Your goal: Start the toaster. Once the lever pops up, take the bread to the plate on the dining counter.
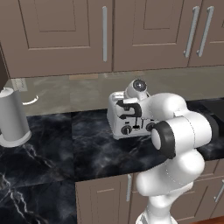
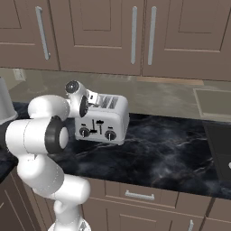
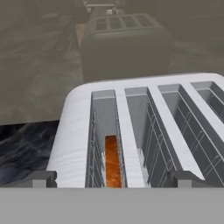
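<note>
A: Where do the task's things stand?

B: The toaster [image 2: 102,119] stands on the black marble table [image 2: 171,155], back near the wall. Its knobs and sliders face the robot. The bread [image 3: 113,161] sits down inside the leftmost slot in the hand view, top edge well below the rim.

A: Tool state?

B: The tool [image 3: 113,180] hangs above the toaster's top at its front edge. Its fingertips [image 3: 41,178] are spread wide, one to each side of the bread's slot and the next, with nothing between them. Open, holding nothing.

A: Orientation of the slice?

B: On edge, flat faces against the slot guides. Its long axis runs along the slot, front to back of the toaster. Only the narrow top edge shows.

A: Handling judgement?

B: Likely light, stiff, somewhat crumbly; a hard pinch could crack it. Best hold: across the flat faces near the top edge, once it stands proud of the slot. At present it looks too deep to reach. The toaster itself looks heavy enough to stay put under a push on a slider.

A: Other items?

B: A grey paper towel roll on a stand, well to the left.
</note>
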### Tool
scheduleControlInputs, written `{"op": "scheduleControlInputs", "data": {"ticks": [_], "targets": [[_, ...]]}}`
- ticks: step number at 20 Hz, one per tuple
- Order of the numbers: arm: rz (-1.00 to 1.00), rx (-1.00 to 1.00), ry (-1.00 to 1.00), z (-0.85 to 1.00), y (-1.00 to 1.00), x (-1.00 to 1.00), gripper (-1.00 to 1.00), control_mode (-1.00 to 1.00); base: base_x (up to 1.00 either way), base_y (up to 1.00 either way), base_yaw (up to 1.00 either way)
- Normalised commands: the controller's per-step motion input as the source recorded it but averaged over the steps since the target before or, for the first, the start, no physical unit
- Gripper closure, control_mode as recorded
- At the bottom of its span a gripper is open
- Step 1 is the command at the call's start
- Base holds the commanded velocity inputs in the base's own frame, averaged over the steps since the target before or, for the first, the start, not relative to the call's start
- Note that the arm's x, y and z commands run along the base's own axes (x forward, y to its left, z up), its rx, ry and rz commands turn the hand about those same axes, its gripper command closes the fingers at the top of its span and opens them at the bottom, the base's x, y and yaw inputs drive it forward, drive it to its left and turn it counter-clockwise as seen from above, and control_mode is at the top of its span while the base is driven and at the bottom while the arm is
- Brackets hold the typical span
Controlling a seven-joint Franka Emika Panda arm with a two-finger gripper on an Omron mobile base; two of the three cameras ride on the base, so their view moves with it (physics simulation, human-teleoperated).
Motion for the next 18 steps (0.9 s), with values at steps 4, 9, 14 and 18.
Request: {"op": "scheduleControlInputs", "data": {"ticks": [4,9,14,18], "targets": [[0.00,0.00,0.00,0.00,0.00,0.07,-1.00,-1.00,0.00,0.00,0.00],[0.00,0.00,0.00,0.00,0.00,0.07,-1.00,-1.00,0.00,0.00,0.00],[0.00,0.00,0.00,0.00,0.00,0.07,-1.00,-1.00,0.00,0.00,0.00],[0.00,0.00,0.00,-0.01,0.00,0.00,-1.00,-1.00,0.00,0.00,0.00]]}}
